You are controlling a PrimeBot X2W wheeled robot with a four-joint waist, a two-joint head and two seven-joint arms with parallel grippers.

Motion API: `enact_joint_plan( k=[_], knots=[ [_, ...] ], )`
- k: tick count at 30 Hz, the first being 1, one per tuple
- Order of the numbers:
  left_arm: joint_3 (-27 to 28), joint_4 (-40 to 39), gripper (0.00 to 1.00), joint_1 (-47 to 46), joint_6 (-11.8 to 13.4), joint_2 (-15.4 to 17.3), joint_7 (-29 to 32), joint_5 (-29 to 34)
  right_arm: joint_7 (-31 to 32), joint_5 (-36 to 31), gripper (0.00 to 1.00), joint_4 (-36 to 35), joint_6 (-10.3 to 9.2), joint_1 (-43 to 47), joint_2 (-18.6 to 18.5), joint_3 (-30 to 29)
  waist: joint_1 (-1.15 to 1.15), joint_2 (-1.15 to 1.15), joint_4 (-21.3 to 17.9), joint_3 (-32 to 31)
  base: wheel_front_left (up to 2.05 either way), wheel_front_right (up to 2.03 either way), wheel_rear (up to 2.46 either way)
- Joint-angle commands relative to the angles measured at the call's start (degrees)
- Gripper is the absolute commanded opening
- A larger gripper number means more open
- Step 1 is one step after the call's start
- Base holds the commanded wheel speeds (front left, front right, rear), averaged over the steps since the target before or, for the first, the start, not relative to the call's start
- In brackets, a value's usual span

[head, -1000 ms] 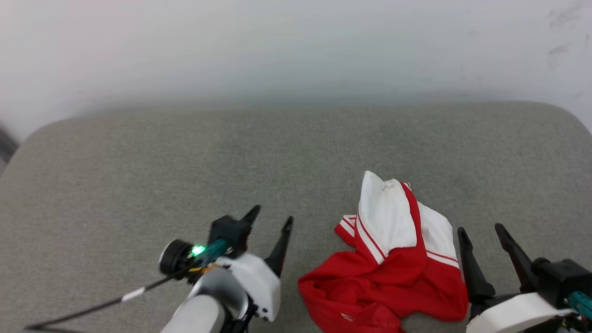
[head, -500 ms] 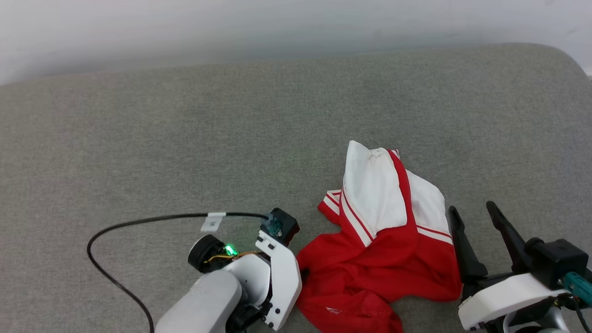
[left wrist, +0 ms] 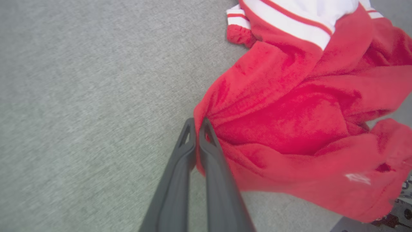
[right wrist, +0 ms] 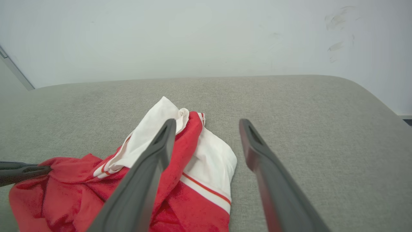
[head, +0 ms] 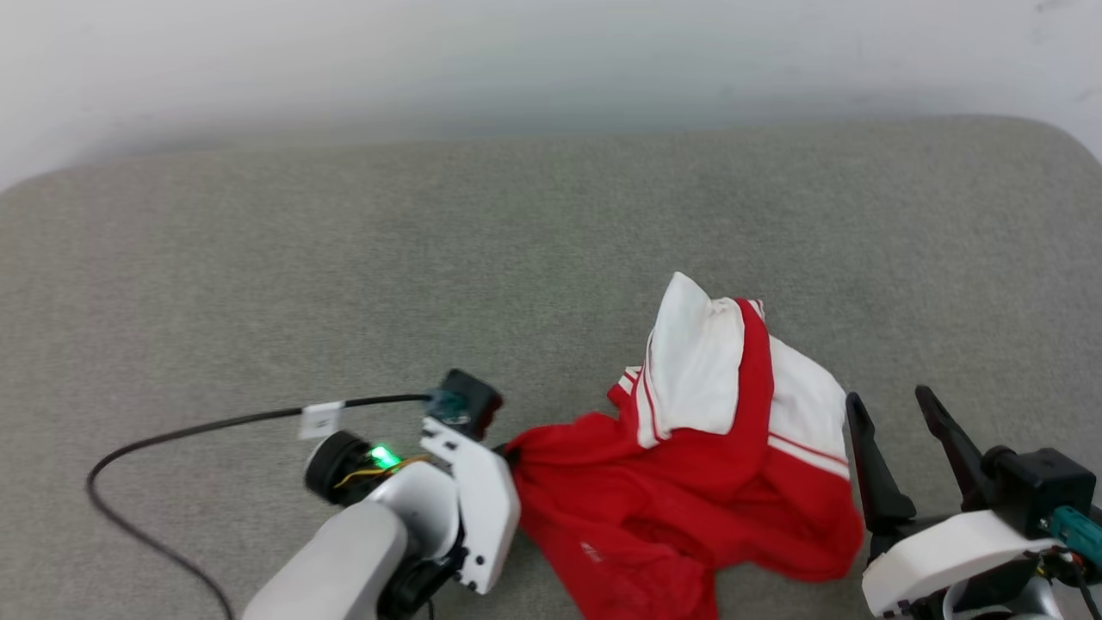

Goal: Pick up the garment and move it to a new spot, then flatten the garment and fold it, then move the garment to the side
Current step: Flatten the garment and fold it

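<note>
The red jersey (head: 689,482) lies crumpled toward 5 o'clock on the grey padded surface (head: 344,284). Its red body is bunched low, and a white red-striped sleeve (head: 693,370) is folded over the heap at 12 o'clock.

The left claw (left wrist: 197,121) is clamped on the jersey's red edge at the heap's 9 o'clock side. In the left wrist view its 2 fingers press together, with creases fanning out from their tips. The right claw (head: 888,398) stands with its fingers apart just beside the heap's 3 o'clock edge, holding nothing.

The step in hand looks like the pickup for the first move. The pinch seems to catch only a thin edge of cloth, so the lift should go up first, and slowly. Dragging sideways would let the rough surface hold the soft fabric and strip it from the fingers.

The open ground toward 10 o'clock looks like a good target. If the right claw took the sleeve edge nearest it, the jersey would hang from 2 points and land partly spread. The black cable (head: 215,424) at 9 o'clock should be kept out of the path
</note>
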Motion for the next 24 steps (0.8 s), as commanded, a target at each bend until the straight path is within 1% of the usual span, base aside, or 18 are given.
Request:
enact_joint_plan(
  k=[1,4,8,10,12,13,14,15,18,21,24],
  knots=[
    [0.9,-0.4,0.00,1.5,0.9,0.7,-0.8,-0.5,0.0,-0.5,1.00,-0.1,-0.04,0.7,0.1,-0.1,0.00,0.00,1.5,-1.6,0.00,0.00,0.00],
    [4.5,-2.5,0.00,6.1,4.5,2.5,-3.5,-2.2,0.5,-0.5,1.00,-0.5,-0.04,1.3,0.1,-0.6,0.00,0.00,2.9,-2.9,0.00,0.00,0.00],
    [8.5,-5.0,0.00,13.8,8.8,4.6,-5.2,-5.5,1.1,-0.6,1.00,-1.0,-0.04,2.2,0.1,-1.1,0.00,0.00,4.7,-4.0,0.00,0.00,0.00],
    [9.8,-5.8,0.00,17.5,10.3,4.9,-5.6,-7.0,1.5,-0.6,1.00,-1.3,-0.05,2.6,0.1,-1.3,0.00,0.00,5.4,-4.5,0.00,0.00,0.00],
    [10.2,-6.3,0.00,20.7,11.2,4.9,-5.3,-8.4,1.8,-0.6,1.00,-1.5,-0.04,2.9,0.1,-1.3,0.00,0.00,5.9,-4.9,0.00,0.00,0.00],
    [10.3,-6.6,0.02,21.8,11.5,4.7,-5.3,-9.0,1.9,-0.6,1.00,-1.5,-0.04,3.1,0.1,-1.2,0.00,0.00,6.2,-5.1,0.00,0.00,0.00],
    [10.5,-6.9,0.45,22.6,11.7,4.5,-5.6,-9.3,2.0,-0.6,1.00,-1.7,-0.04,3.2,0.1,-1.1,0.00,0.00,6.3,-5.3,0.00,0.00,0.00],
    [10.5,-7.3,1.00,23.0,11.8,4.4,-6.3,-9.3,2.0,-0.6,1.00,-1.7,-0.04,3.2,0.1,-1.0,0.00,0.00,6.4,-5.5,0.00,0.00,0.00],
    [10.4,-9.0,1.00,22.4,12.3,4.1,-9.3,-7.6,2.2,-0.8,1.00,-2.0,-0.04,3.3,0.1,-0.7,0.00,0.00,6.5,-6.3,0.00,0.00,0.00],
    [10.0,-10.9,1.00,20.2,12.0,3.9,-12.2,-5.2,2.6,-0.9,1.00,-1.9,-0.05,3.8,0.1,-0.3,0.00,0.00,6.1,-7.1,0.00,0.00,0.00],
    [8.6,-12.3,1.00,17.6,11.0,3.8,-13.6,-2.9,3.0,-1.0,1.00,-2.2,-0.04,4.2,0.1,-0.1,0.00,0.00,5.4,-7.6,0.00,0.00,0.00]
  ],
)
